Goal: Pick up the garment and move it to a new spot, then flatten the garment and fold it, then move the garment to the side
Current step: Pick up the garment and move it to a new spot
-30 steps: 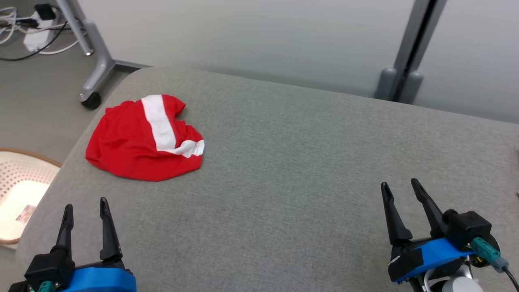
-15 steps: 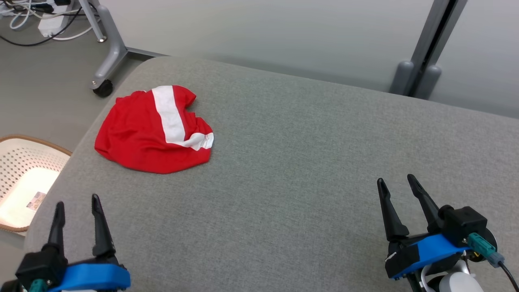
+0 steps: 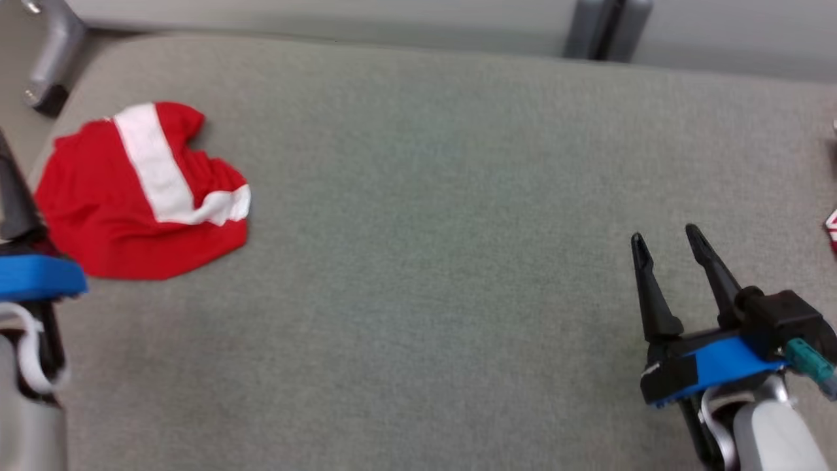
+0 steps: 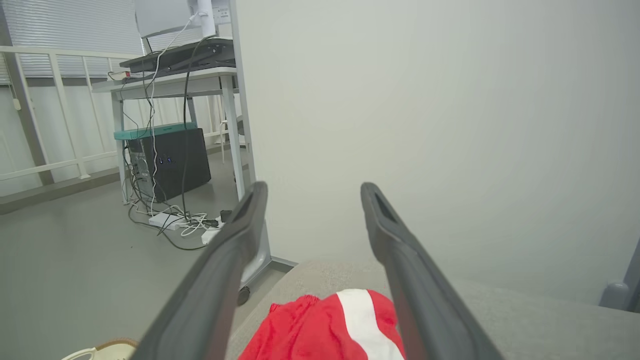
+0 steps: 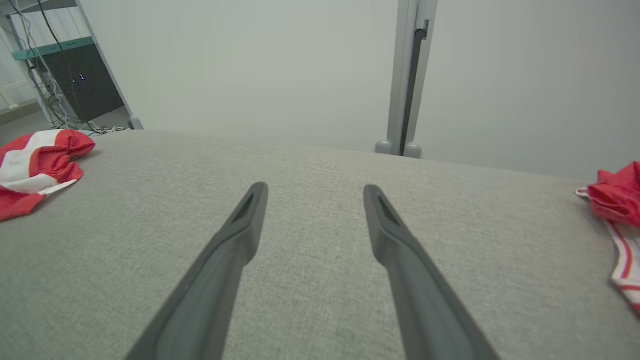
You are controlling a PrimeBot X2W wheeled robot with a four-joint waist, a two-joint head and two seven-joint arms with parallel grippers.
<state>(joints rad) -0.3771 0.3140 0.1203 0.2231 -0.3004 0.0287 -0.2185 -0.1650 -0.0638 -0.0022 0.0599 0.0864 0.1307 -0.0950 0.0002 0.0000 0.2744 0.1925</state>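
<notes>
The garment [image 3: 140, 190] is red with a white stripe. It lies crumpled at the far left of the grey padded table [image 3: 425, 196]. My left gripper [image 4: 314, 189] is open and empty, and its fingers point level over the garment [image 4: 325, 325] toward the wall. In the head view its blue wrist mount [image 3: 33, 275] sits at the left edge, beside the garment's near left side. My right gripper [image 3: 666, 237] stands open and empty over bare table at the lower right, far from the garment [image 5: 35, 165].
Another red and white cloth [image 5: 617, 200] lies at the table's right edge. A desk leg with a caster [image 3: 46, 78] stands off the far left corner, with cables [image 4: 175, 222] on the floor. A basket rim [image 4: 100, 347] is low on the left. A pale wall runs behind.
The head camera has tipped down and closer, shifting the whole picture. My left gripper has come forward to beside the garment. The garment lies as before.
</notes>
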